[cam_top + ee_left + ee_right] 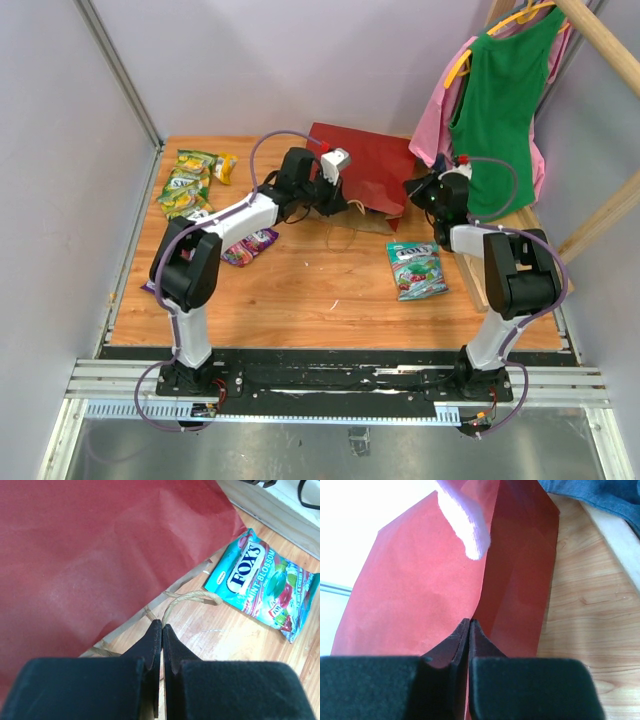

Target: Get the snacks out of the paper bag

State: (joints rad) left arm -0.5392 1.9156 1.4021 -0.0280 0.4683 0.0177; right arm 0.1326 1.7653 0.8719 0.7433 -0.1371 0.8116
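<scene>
The red paper bag [372,165] lies at the back of the table, its upper side held up off the table by my grippers, its mouth toward the near side. My left gripper [340,205] is at the mouth; in the left wrist view it [162,625] is shut on a beige loop handle [192,596] beside the red paper [90,555]. My right gripper [412,190] is at the bag's right edge, and in the right wrist view it [469,621] is shut on a fold of the bag [420,580]. On the table lie a teal-white packet [417,268] [262,582], green-yellow packets [188,182] and a purple packet [250,245]. The bag's inside is hidden.
A green garment [500,100] and a pink one [435,120] hang on a wooden rack at the right. A pale wooden base [470,275] stands by the right arm. Blue cloth [590,495] shows beyond the bag. Grey walls close in the left and back.
</scene>
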